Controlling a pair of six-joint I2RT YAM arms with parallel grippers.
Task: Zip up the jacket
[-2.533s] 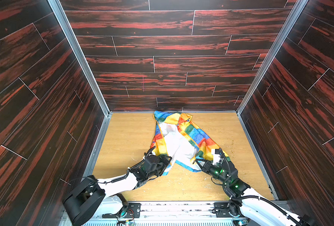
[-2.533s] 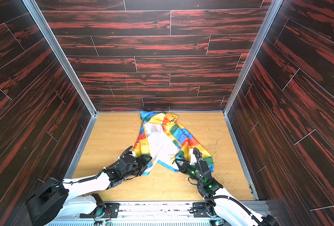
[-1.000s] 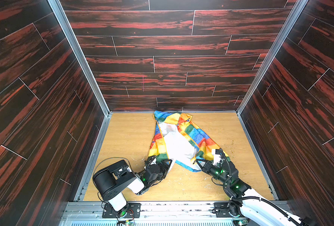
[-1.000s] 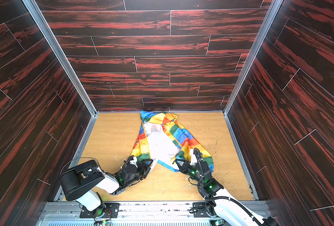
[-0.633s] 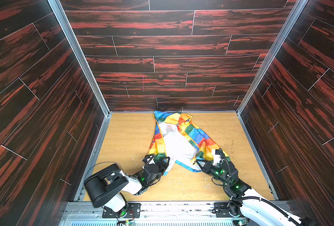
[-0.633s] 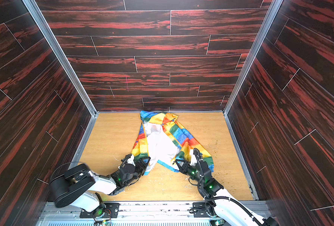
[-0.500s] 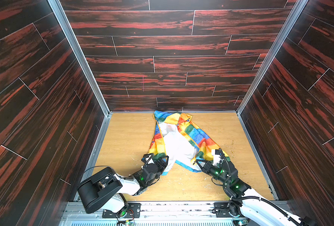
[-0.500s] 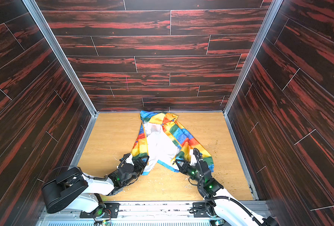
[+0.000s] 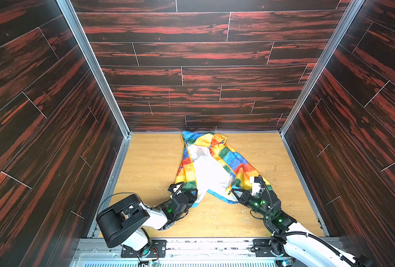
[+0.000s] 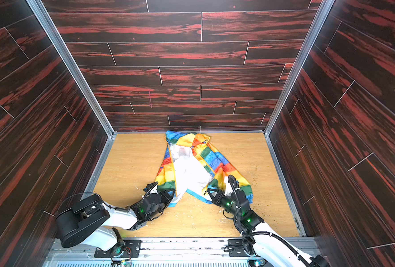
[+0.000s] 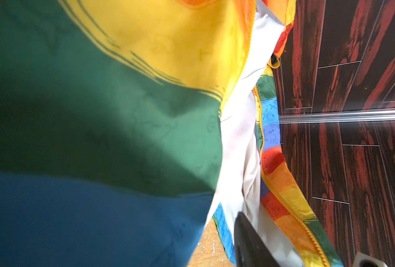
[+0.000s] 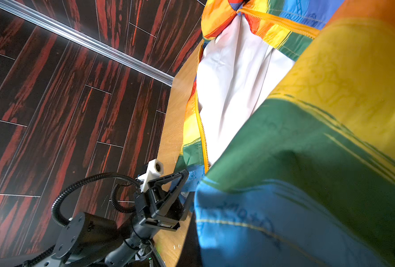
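Two grippers, both low at the jacket's near hem.

1. Right gripper [image 9: 234,193]: jaws closed, pinching the right-hand hem corner of the jacket [image 9: 235,161], with cloth lying beneath and beyond the wrist.
2. Left gripper [image 12: 188,185]: fingers partly apart about the left-hand corner, at the blue edging [image 9: 219,196]. Whether they pinch it, I cannot tell.
3. Jacket: lies mid-surface, collar toward the back wall and hem toward the arms. It lies open, with the white lining [image 9: 211,172] showing and the fronts splayed in a V.
4. Yellow zipper [image 12: 202,131]: its two halves lie well apart at the hem, nothing joined.
5. Step in hand, by my reckoning: securing both bottom corners, so very early in the task.
6. Next move: likely a firm left-hand pinch, then bringing the two zipper ends together and seating one in the other squarely. Thin, shiny cloth of this kind may slip or bunch.
7. Table [image 9: 150,161]: light wood grain, with pale flecks [image 9: 245,219] near the front.
8. Walls [image 9: 203,57]: dark red-streaked planks on three sides, with metal corner trim.
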